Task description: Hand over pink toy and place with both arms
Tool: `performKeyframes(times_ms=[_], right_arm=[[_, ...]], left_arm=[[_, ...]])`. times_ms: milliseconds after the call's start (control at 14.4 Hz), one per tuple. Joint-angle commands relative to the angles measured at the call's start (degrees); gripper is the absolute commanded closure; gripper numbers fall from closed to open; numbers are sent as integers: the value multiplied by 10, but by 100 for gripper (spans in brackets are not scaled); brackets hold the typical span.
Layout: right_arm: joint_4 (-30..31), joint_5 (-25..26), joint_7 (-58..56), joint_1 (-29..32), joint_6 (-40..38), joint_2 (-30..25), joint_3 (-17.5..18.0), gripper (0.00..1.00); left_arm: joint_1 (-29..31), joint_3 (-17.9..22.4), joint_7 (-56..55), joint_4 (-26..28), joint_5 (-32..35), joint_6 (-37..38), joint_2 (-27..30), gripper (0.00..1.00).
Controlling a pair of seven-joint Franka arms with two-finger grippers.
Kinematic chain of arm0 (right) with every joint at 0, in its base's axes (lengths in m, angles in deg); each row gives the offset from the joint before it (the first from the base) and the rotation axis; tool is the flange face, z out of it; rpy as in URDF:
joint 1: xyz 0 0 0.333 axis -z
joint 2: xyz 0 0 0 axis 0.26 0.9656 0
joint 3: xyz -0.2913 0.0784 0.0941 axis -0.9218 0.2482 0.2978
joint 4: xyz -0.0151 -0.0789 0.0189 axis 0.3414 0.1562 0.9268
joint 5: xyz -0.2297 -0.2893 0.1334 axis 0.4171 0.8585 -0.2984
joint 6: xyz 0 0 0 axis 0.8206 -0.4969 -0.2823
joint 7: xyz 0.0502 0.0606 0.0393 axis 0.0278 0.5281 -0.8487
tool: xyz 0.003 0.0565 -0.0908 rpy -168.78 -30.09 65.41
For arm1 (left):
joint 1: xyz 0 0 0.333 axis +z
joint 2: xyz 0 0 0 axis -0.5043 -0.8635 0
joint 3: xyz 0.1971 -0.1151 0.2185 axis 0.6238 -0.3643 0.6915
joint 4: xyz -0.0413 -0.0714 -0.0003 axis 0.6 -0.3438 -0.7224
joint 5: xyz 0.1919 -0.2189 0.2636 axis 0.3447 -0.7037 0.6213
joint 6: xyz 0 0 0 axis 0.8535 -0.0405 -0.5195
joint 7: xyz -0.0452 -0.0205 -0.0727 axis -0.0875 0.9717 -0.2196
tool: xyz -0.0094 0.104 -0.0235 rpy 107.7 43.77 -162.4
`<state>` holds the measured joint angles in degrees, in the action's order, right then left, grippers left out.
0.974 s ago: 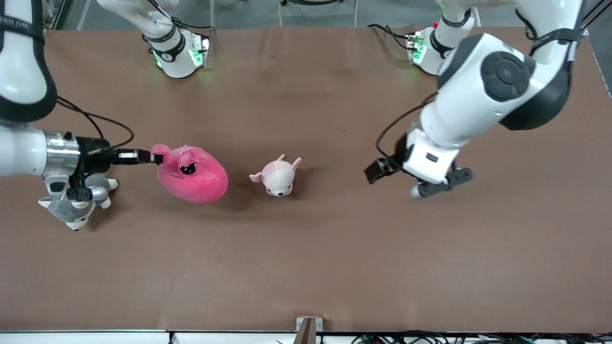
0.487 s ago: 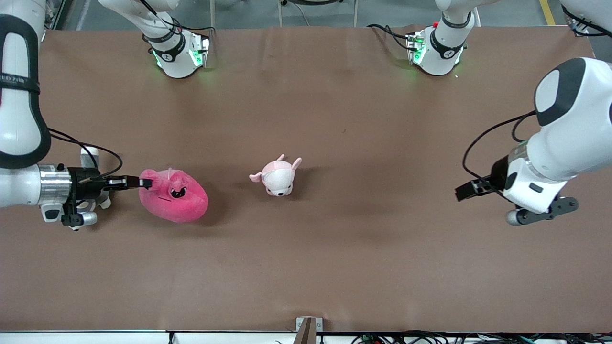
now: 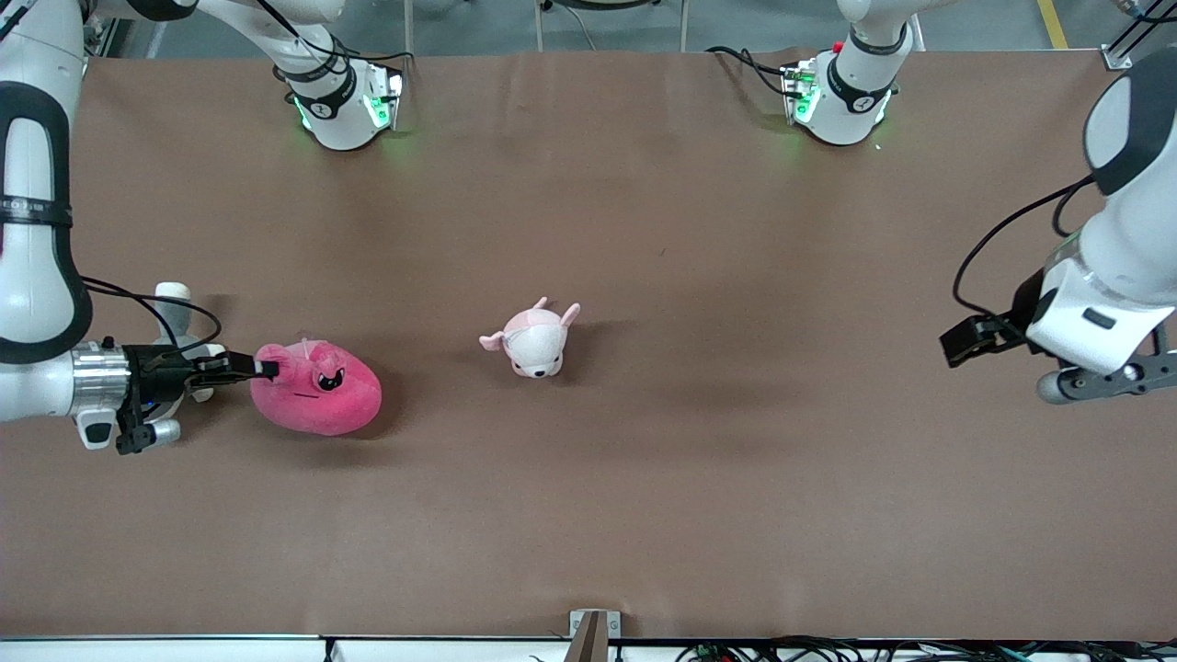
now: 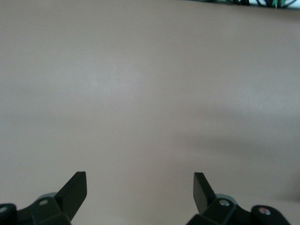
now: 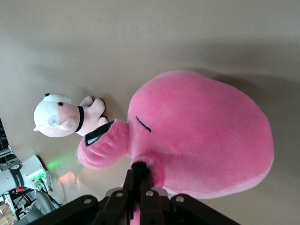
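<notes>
The pink toy (image 3: 317,400), a hot-pink blob plush with black angry eyes, hangs well above the table near the right arm's end. My right gripper (image 3: 267,370) is shut on a small nub at the toy's edge. The right wrist view shows the fingers (image 5: 140,171) pinching that nub, with the toy's body (image 5: 201,136) spread past them. My left gripper (image 3: 963,339) is open and empty over bare table near the left arm's end. The left wrist view (image 4: 139,180) shows only tabletop between the fingertips.
A small pale-pink-and-white puppy plush (image 3: 533,338) sits mid-table and also shows in the right wrist view (image 5: 63,117). A grey-and-white husky plush (image 3: 175,299) lies mostly hidden under my right wrist. The brown table (image 3: 644,478) reaches its front edge low in the view.
My right gripper has carried the pink toy toward the right arm's end of the table and lower. My left arm has drawn back toward its own end.
</notes>
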<state>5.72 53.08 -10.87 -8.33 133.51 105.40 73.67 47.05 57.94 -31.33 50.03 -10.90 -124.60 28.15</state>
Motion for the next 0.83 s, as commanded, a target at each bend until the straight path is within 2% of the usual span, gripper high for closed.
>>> performKeyframes(times_ms=[0,139,209,417,557,626,765], right_arm=[[-24,12,-34,10,-13,18,10,100],[-24,22,-57,14,-13,19,10,100],[-23,23,-75,15,-13,20,10,100],[-23,25,-96,18,-29,30,10,100],[-23,26,-95,18,-42,30,10,99],[-23,26,-96,18,-47,30,10,99],[-23,24,-96,18,-63,30,11,99]], left_arm=[[5,-5,56,6,3,43,31,0],[-3,0,61,9,-12,63,53,0],[-18,20,61,18,-25,66,74,0],[-123,171,98,96,-110,66,152,0],[-196,254,115,146,-120,66,196,0],[-214,274,116,161,-121,66,209,0],[-213,273,117,174,-124,66,222,0]])
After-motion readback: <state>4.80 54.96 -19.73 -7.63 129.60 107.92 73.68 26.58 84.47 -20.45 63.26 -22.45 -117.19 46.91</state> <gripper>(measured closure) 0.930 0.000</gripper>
